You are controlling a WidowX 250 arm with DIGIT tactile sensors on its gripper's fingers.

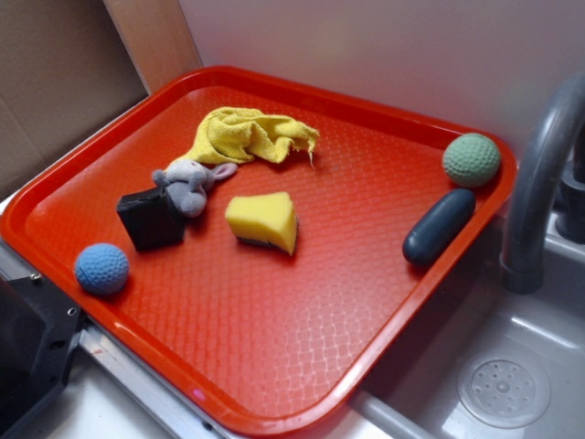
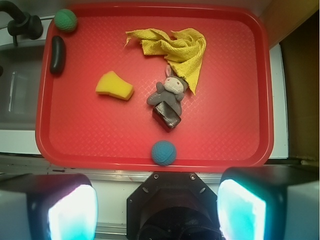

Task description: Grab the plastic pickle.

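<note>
Claw [image 2: 157,207] spread, empty — approach plastic pickle [image 2: 57,55] across its short width, clear of green ball [image 2: 65,20] and tray [image 2: 150,159] rim.

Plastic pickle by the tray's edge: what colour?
Dark blue-grey, smooth and plain; the pickle shows best in the exterior view.

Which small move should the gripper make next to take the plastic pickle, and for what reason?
Probably move the gripper forward and to the left in the wrist view, toward the tray's far left corner. The plastic pickle lies there by the rim, just below the green ball, while the open fingers hang outside the near edge, with the blue ball straight ahead.
</note>
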